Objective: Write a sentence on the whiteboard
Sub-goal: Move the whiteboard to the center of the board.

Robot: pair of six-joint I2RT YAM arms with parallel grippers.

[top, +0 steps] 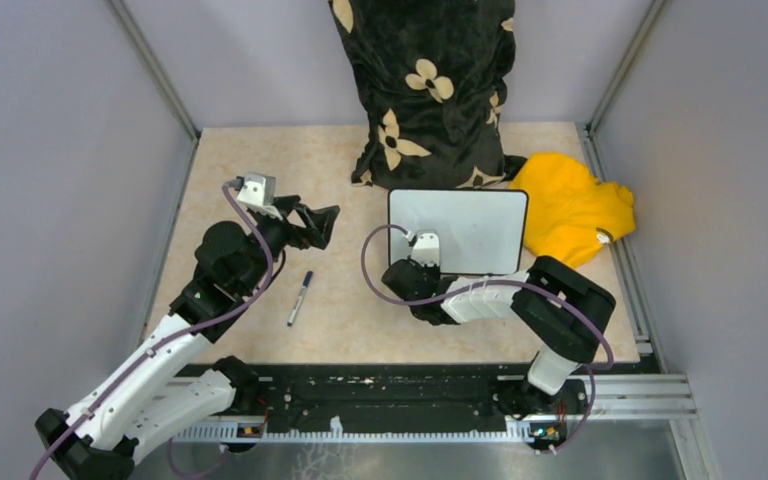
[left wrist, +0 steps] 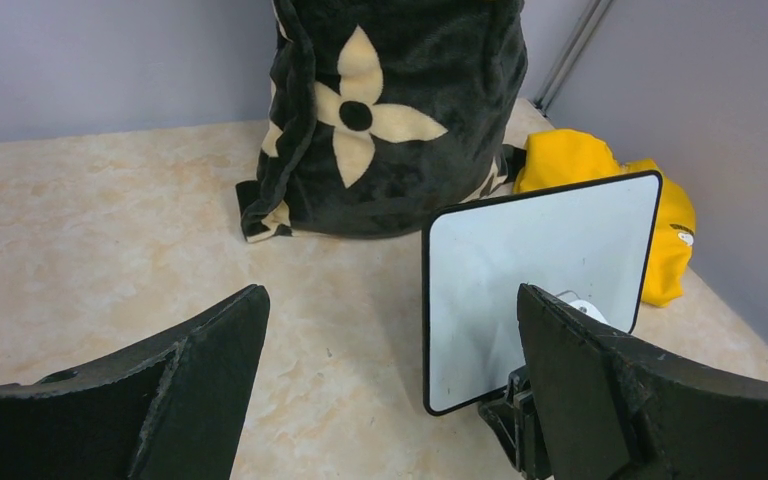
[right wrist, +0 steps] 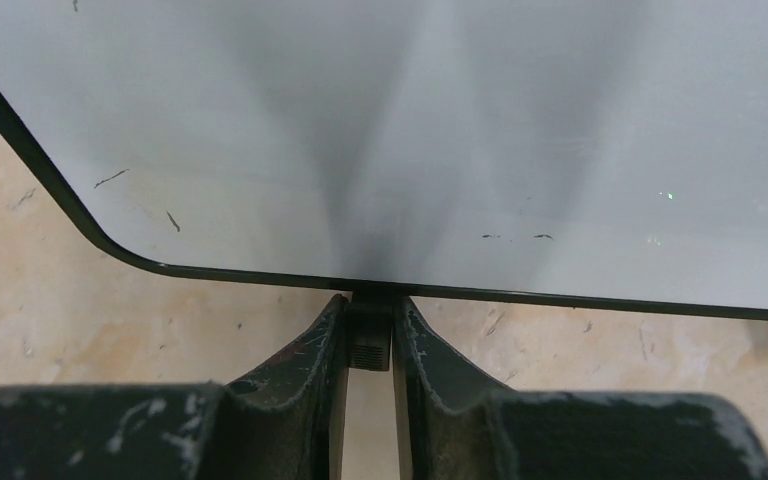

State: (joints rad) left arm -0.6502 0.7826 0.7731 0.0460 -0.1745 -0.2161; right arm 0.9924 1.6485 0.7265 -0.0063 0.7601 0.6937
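Station floor: a beige marbled table (top: pixel 260 160), walled on three sides. At its far edge stands a black plush bundle with cream flower prints (top: pixel 425 90). To the right of the bundle lies a crumpled yellow cloth (top: pixel 570 205).

Task item: the small rectangular whiteboard with rounded corners and a thin dark frame (top: pixel 470 225) sits centre-right, between bundle and right arm, touching the cloth. Its face is blank apart from a few faint stray marks — no sentence yet. It is propped up, not lying flat.

Right gripper (right wrist: pixel 370 315): at the board's near edge, jaws drawn in on a small black foot (right wrist: pixel 370 345) under the frame.

Left gripper (left wrist: pixel 391 295): jaws spread wide, holding nothing, hovering left of the board.

Slim white marker with dark ends (top: pixel 300 297): lying loose on the table, just nearward of the left gripper, long axis running roughly near-to-far, slightly slanted. The left arm is plainly the nearer — in my judgement the pickup falls to it.
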